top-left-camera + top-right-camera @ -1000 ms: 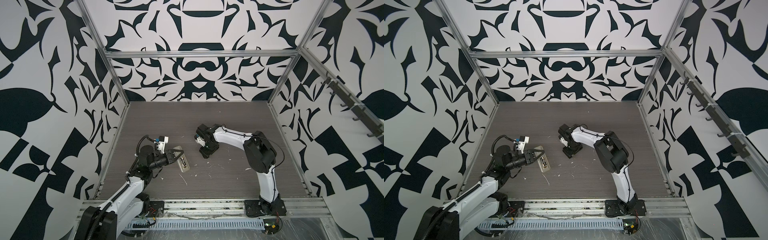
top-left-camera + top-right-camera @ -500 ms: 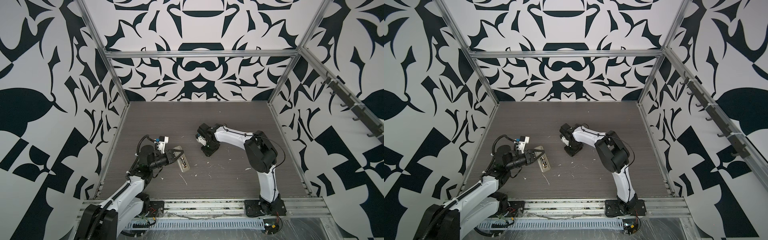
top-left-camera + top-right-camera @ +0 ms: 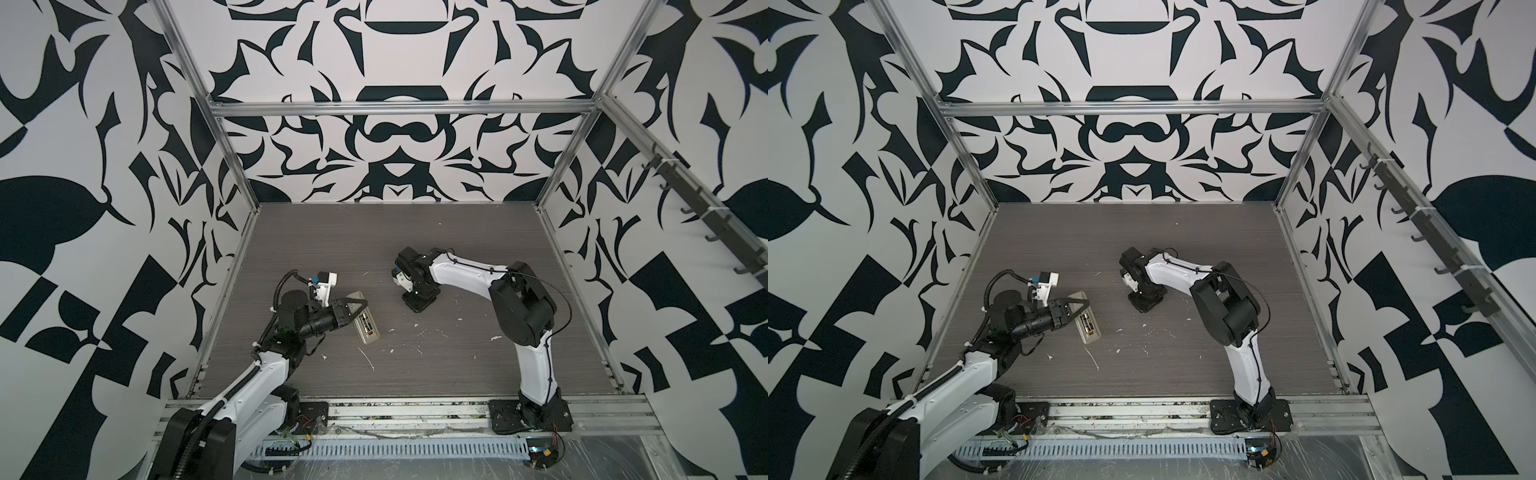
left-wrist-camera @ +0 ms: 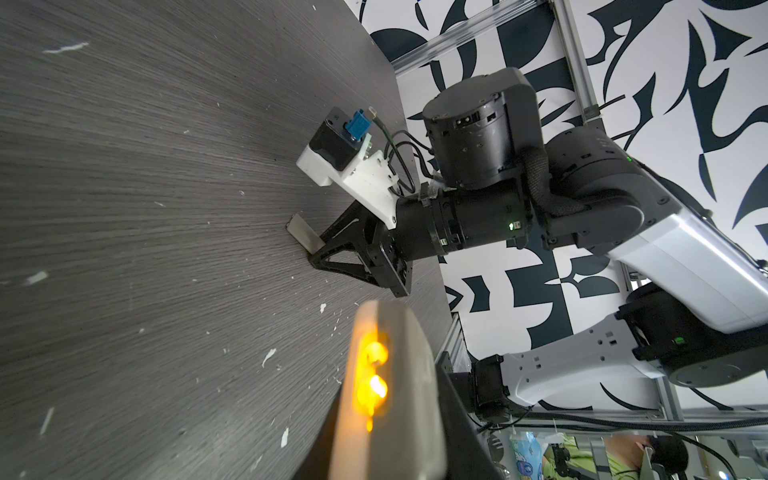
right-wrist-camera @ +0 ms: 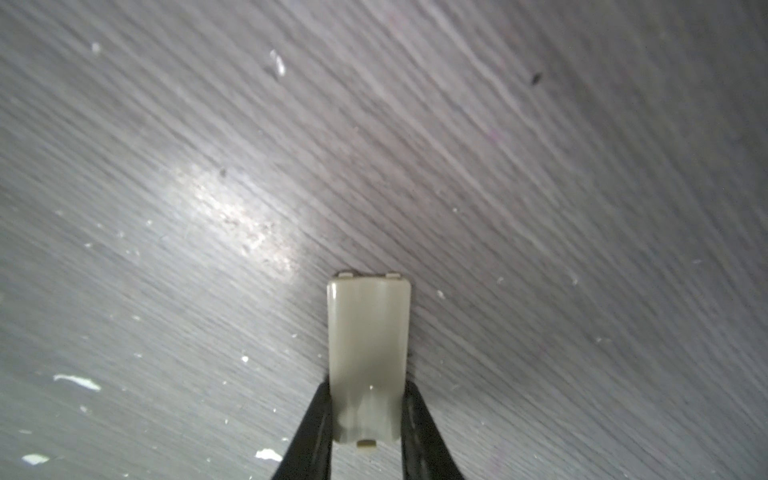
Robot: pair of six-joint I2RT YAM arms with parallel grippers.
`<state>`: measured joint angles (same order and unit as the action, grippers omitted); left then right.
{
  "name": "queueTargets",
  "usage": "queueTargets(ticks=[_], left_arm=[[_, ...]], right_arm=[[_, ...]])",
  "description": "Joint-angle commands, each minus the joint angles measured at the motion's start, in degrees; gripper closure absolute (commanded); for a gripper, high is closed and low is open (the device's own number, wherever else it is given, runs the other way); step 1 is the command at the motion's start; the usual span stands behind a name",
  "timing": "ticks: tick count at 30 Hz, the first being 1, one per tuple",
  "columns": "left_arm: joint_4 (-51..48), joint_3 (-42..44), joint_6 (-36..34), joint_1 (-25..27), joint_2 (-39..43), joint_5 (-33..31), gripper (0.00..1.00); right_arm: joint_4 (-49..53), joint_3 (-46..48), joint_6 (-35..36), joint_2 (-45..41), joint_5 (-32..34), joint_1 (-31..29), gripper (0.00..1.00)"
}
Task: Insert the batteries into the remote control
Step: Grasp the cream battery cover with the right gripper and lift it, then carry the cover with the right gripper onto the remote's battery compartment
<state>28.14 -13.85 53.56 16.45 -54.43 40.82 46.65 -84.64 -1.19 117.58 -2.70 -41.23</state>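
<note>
Grey tabletop [image 3: 457, 232] flecked with white scraps [image 3: 368, 359], left pincer [image 3: 360, 306] clenched on the remote control [image 3: 370, 336], beige back up, batteries [image 3: 365, 325] inside its open compartment, right pincer [image 5: 368, 388] well apart from the remote control, clamping a beige battery cover [image 5: 368, 332]

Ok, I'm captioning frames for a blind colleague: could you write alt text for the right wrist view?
The right claw pinches a small beige battery cover by its two long edges, with the grey wood-grain table behind it. White scraps dot the table.
</note>
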Motion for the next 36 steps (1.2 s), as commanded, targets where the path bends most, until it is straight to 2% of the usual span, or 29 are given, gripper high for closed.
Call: queueTargets(ticks=[1, 4, 9, 18, 29, 36], left_arm=[[2.6, 0.8, 0.2, -0.2, -0.1, -1.8, 1.00], [3.2, 0.8, 0.2, -0.2, 0.8, -4.9, 1.00], [6.3, 0.8, 0.3, -0.2, -0.1, -8.0, 1.00], [18.9, 2.2, 5.6, -0.2, -6.1, -10.9, 1.00], [21.3, 3.9, 6.1, -0.2, -5.2, -13.2, 1.00], [21.9, 4.1, 5.5, -0.2, -5.8, -12.2, 1.00]], right_arm=[[2.9, 0.2, -1.6, -3.6, -0.3, -0.3, 0.86], [5.1, -0.5, -4.4, -6.6, 2.2, -1.5, 0.90], [7.6, -0.8, -8.8, -13.2, 3.4, -5.6, 0.92], [9.3, -5.7, -15.2, -20.0, 2.5, -12.7, 0.95], [12.2, -16.8, -15.6, -14.5, 0.5, -18.4, 0.96], [11.4, -20.8, -14.8, -10.7, -1.3, -19.2, 0.96]])
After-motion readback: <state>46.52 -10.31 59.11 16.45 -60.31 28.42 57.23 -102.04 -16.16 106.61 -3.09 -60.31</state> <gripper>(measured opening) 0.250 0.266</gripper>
